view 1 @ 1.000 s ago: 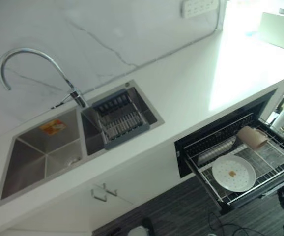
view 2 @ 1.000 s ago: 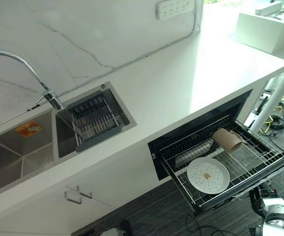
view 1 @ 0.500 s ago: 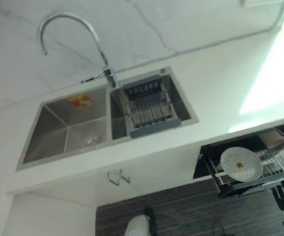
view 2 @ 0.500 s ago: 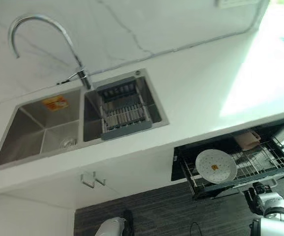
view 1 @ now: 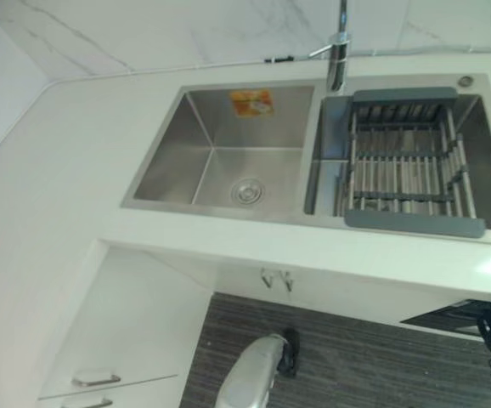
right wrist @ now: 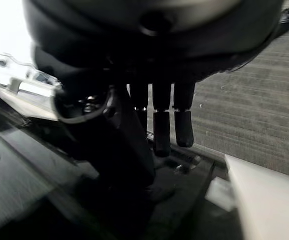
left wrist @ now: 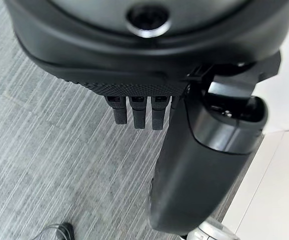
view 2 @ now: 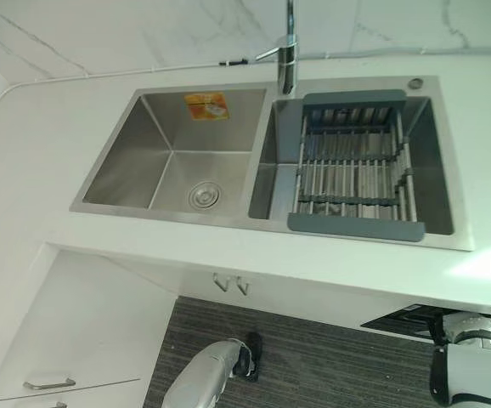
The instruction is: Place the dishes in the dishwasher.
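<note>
**Left eye view: sink in sight, no dish in hand**

In the left eye view a double sink [view 1: 313, 153] is seen set in a white counter [view 1: 50, 212], with a grey drying rack [view 1: 407, 166] laid across its right-hand basin and the foot of a tap [view 1: 337, 64] standing behind the divider. No plate or cup can be made out in either basin or on the counter. Only a dark corner of the dishwasher [view 2: 407, 321] is seen, low at the right under the counter edge.

The left hand [left wrist: 139, 107] is shown in its wrist view hanging over the grey striped floor [left wrist: 49, 150], fingers relaxed and nothing held. The right hand [right wrist: 162, 125] is likewise empty, but pressed against the dark front of the appliance.

The step in hand is judged to be the pushing shut of the dishwasher drawer. The drawer must first be pushed fully shut, and the right hand then drawn back.

The counter is bare and glossy, backed by a veined marble wall [view 1: 186, 30]; white cabinet drawers [view 1: 135, 340] lie below at the left.
</note>
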